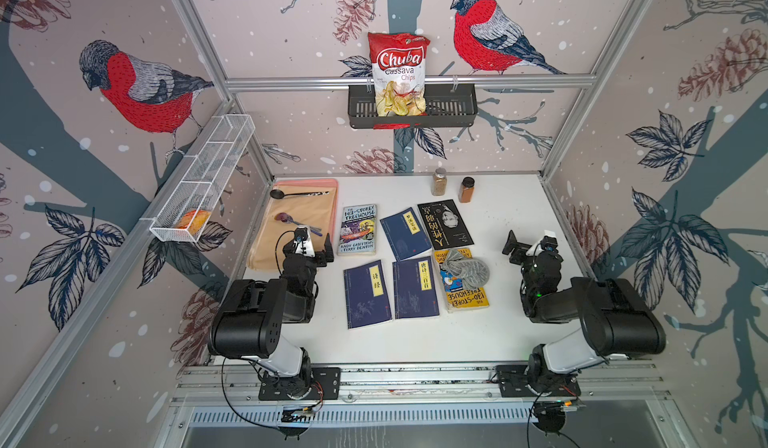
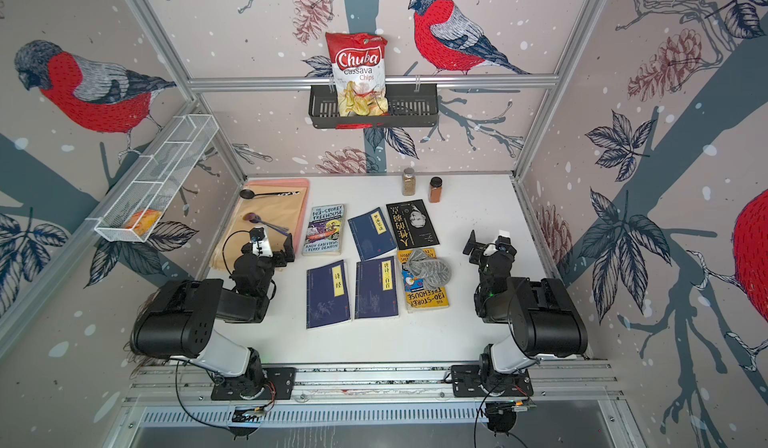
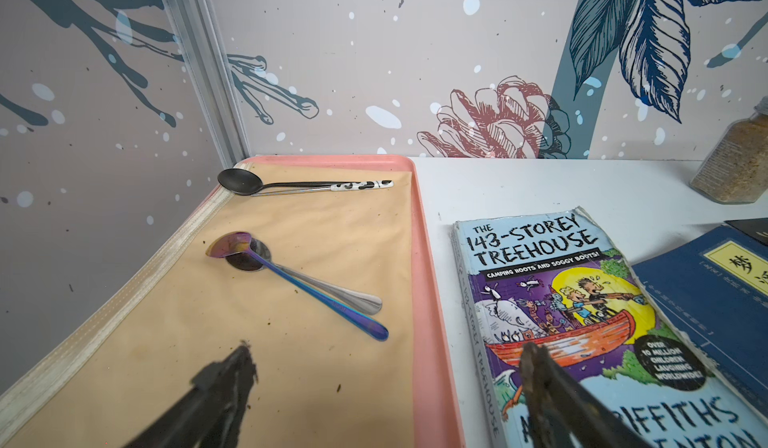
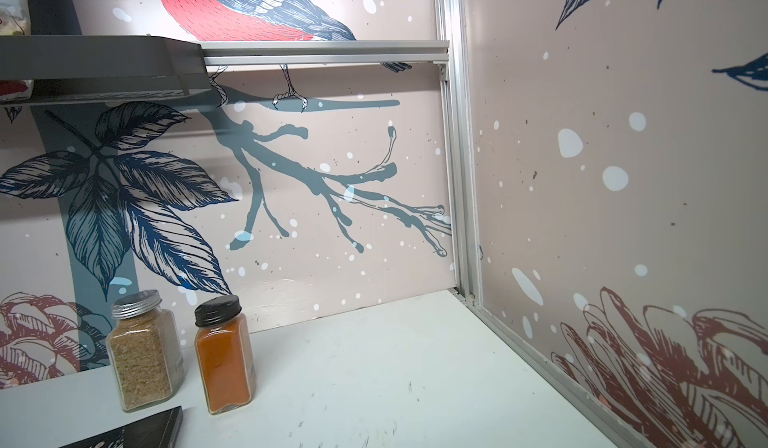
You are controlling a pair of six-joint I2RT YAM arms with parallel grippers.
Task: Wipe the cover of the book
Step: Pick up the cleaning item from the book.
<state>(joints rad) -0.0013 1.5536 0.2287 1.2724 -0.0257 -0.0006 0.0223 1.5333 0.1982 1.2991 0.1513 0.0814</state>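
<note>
Noted cloth (image 1: 469,267) bunched on yellow book (image 1: 465,296); right hand (image 1: 509,245) near book, apart, empty; left hand (image 3: 386,350) also apart, empty. Pinch cloth at raised fold; press flat; sweep whole cover.

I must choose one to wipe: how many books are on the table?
6. Far row: Treehouse paperback beside the pink tray, far blue book, black book. Near row: left blue book, middle blue book, yellow book partly under the grey cloth. None looks hidden.
</note>
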